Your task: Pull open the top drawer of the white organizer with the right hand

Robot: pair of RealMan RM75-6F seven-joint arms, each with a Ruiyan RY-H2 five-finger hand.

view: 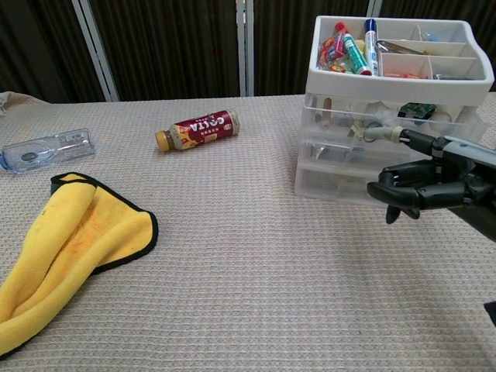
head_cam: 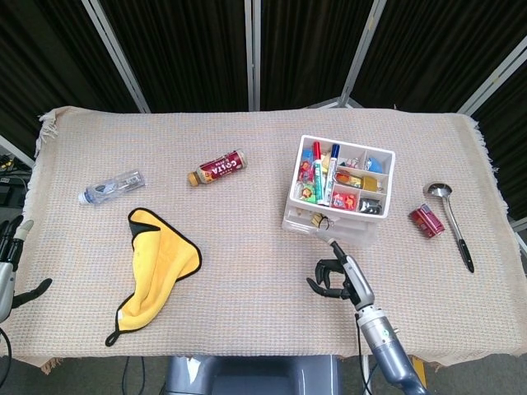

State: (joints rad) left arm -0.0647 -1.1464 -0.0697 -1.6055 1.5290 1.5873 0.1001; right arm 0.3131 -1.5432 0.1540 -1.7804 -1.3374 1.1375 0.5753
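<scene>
The white organizer (head_cam: 339, 191) is seen on the right half of the worktop (head_cam: 263, 271), its open tray on top packed with markers (view: 355, 40) and small bits, and its clear drawers stacked beneath. The top drawer (view: 387, 124) is found just under that tray; in the head view its front edge is seen a little proud of the tray above. The right hand (view: 434, 186) is held just in front of the organizer, one finger stretched out towards the top drawer front, its tip at or against the drawer, while the other fingers (view: 399, 194) are curled inward; whether anything is actually hooked by that finger cannot be told. In the head view the same right hand (head_cam: 339, 275) is placed directly in front of the organizer's near side. The left hand (head_cam: 10, 263) is caught at the far left edge, off the cloth, fingers apart and nothing held. Elsewhere, a yellow cloth (head_cam: 156, 265) is laid crumpled on the left, a clear bottle (head_cam: 111, 188) is lying on its side beyond it, and a brown bottle (head_cam: 217, 168) is lying nearer the middle. To the right of the organizer a red can (head_cam: 426, 220) is lying beside a ladle (head_cam: 451, 222).
</scene>
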